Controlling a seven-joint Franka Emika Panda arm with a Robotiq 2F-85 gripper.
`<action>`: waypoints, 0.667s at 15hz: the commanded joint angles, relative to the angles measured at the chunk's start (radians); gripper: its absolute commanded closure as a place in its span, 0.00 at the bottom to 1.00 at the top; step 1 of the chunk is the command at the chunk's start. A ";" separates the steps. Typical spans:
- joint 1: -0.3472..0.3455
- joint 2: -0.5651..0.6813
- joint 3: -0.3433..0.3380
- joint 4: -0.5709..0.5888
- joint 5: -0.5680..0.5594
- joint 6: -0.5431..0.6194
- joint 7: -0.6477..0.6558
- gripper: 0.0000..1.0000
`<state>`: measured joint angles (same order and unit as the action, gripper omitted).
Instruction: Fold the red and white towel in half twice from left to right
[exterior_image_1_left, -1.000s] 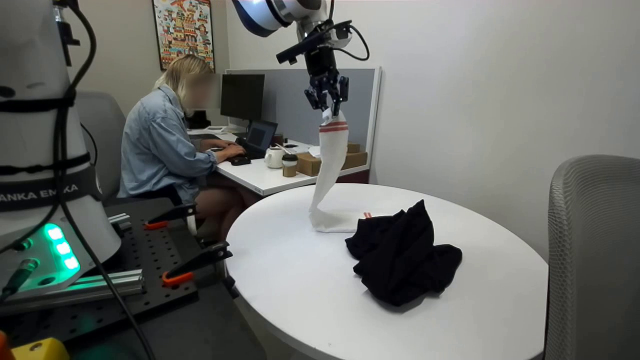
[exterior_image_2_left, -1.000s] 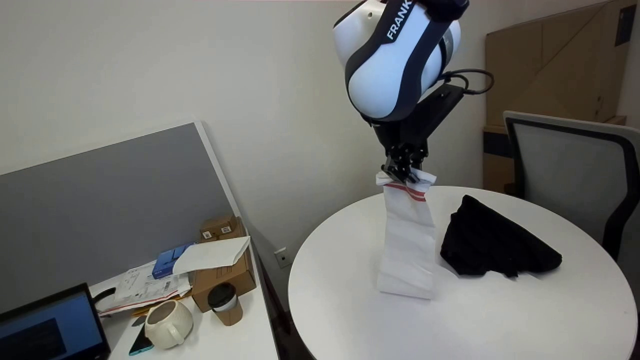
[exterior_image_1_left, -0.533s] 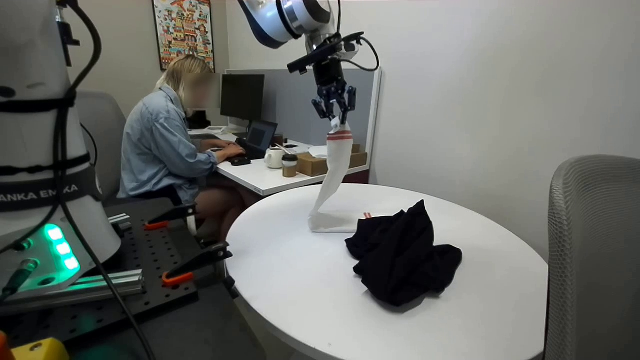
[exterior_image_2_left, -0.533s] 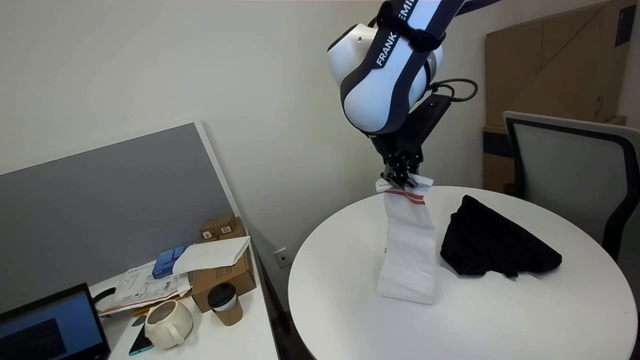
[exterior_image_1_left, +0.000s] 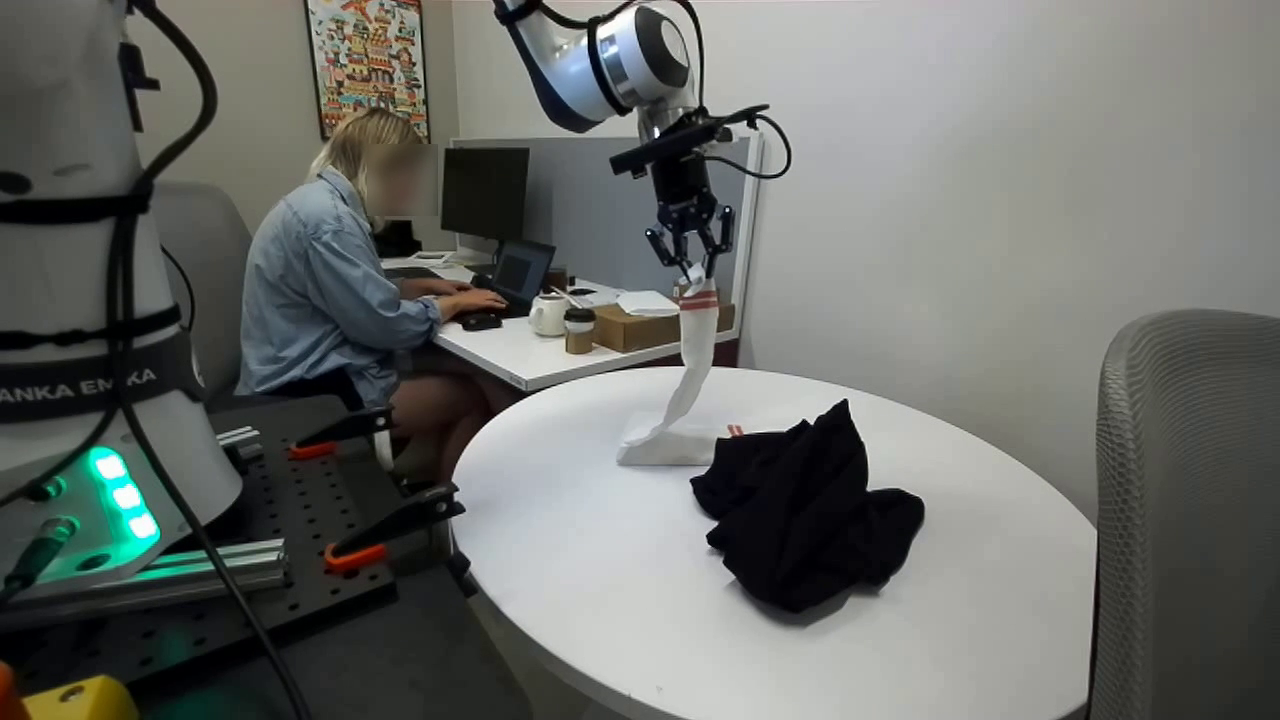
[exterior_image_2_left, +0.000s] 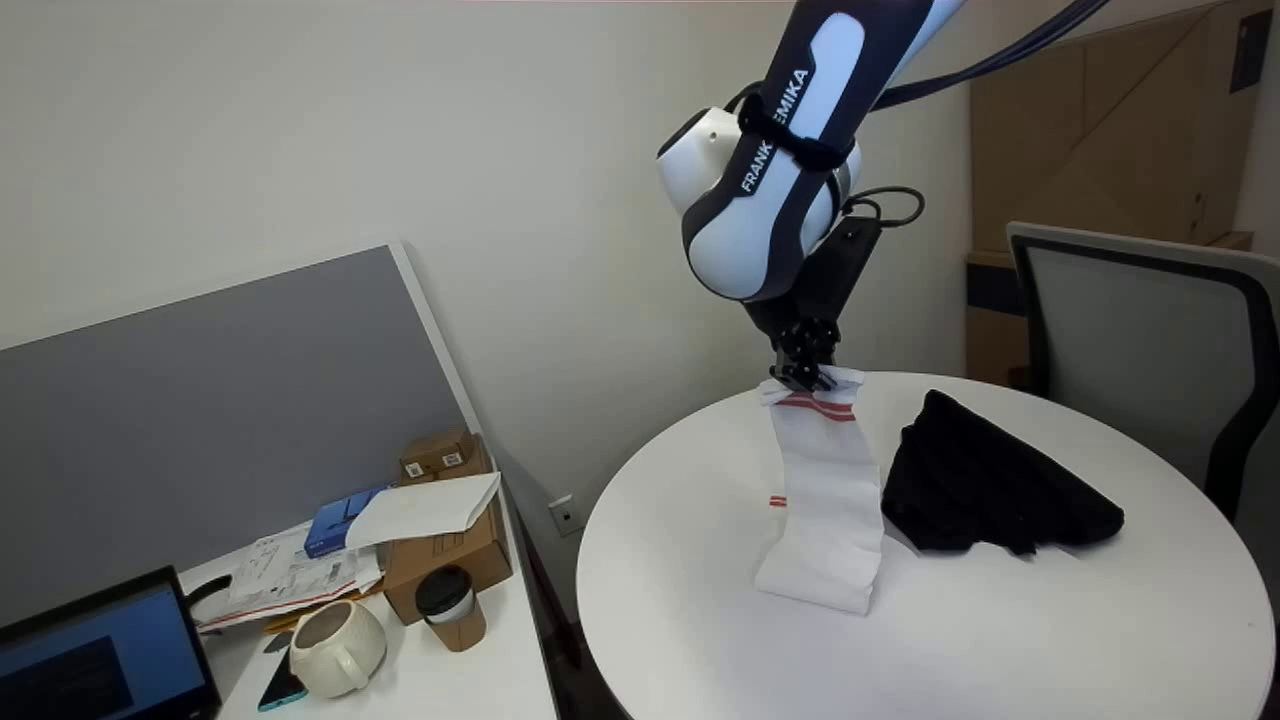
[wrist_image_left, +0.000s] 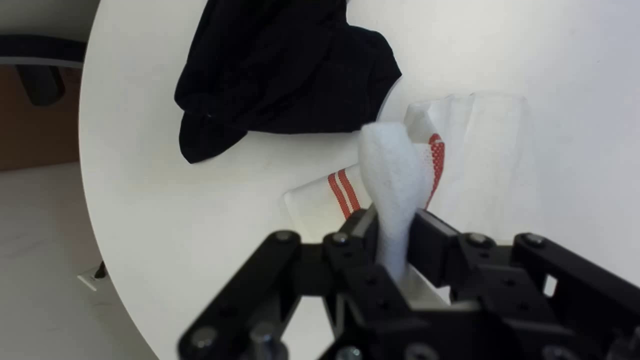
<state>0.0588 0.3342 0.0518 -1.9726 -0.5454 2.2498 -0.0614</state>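
Just beside the black cloth (exterior_image_2_left: 1000, 490), one red and white towel (exterior_image_2_left: 832, 490) is clamped by its raised end between the two fingers (wrist_image_left: 432, 247) of the gripper (wrist_image_left: 395, 240), its lower part laid on the round table (exterior_image_1_left: 560, 550). Around the cloth, the table's white surface is seen out to the rim (wrist_image_left: 86, 160), with a broad stretch in front of it in both exterior views. One cloth, one table and two pairs of red stripes (wrist_image_left: 339, 195) on the towel are counted, one pair at the raised end
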 joint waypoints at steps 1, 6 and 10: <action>0.013 0.076 -0.018 0.082 0.000 -0.020 -0.083 0.90; -0.004 0.143 -0.021 0.144 0.024 -0.009 -0.185 0.90; -0.003 0.167 -0.013 0.178 0.041 -0.011 -0.264 0.90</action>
<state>0.0501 0.4719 0.0362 -1.8459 -0.5262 2.2512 -0.2569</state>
